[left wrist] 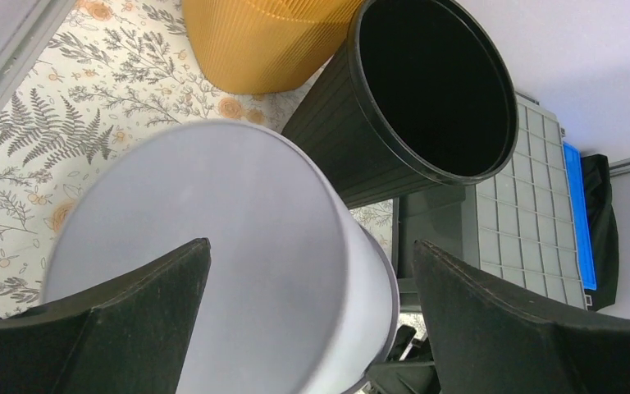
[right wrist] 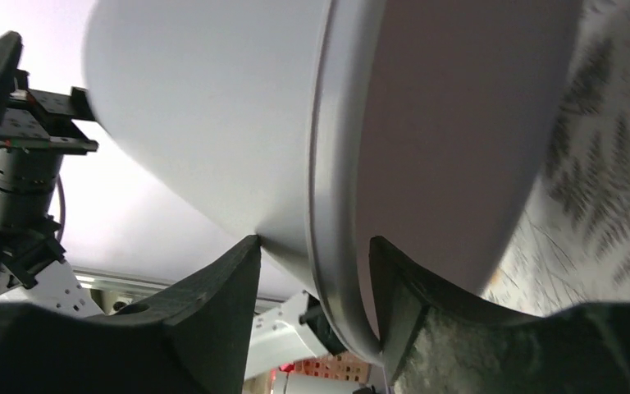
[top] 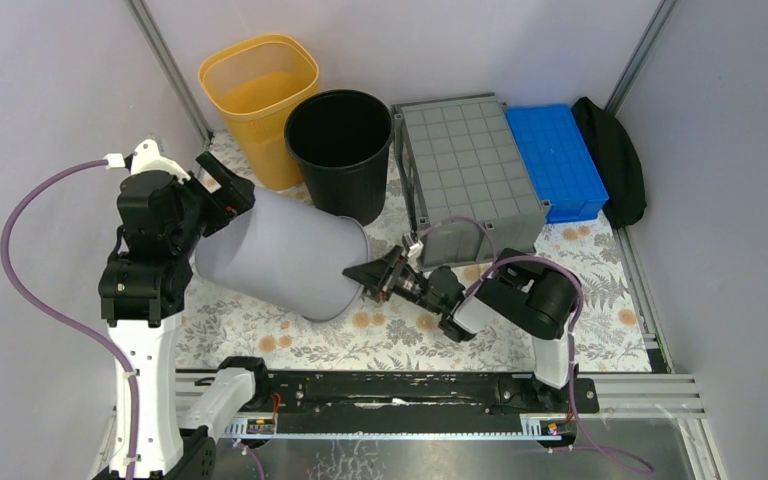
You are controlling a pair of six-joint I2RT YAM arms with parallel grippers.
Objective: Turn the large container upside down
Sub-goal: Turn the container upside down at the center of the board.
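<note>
The large dark-grey crate (top: pixel 470 170) stands at the back right with its square-gridded underside facing up; neither gripper touches it. It also shows in the left wrist view (left wrist: pixel 525 213). A round light-grey bucket (top: pixel 285 250) lies tilted on its side between the arms. My left gripper (top: pixel 222 190) is open at the bucket's closed base (left wrist: pixel 213 246), its jaws wide apart. My right gripper (top: pixel 372 275) is opening around the bucket's rim (right wrist: pixel 336 271), one finger outside the wall and one inside.
A black round bin (top: pixel 338 140) and a yellow bin (top: pixel 257 90) stand upright at the back, close behind the bucket. A blue ribbed tray (top: pixel 560 155) and a black bag (top: pixel 615 160) lie right of the crate. Walls close in both sides.
</note>
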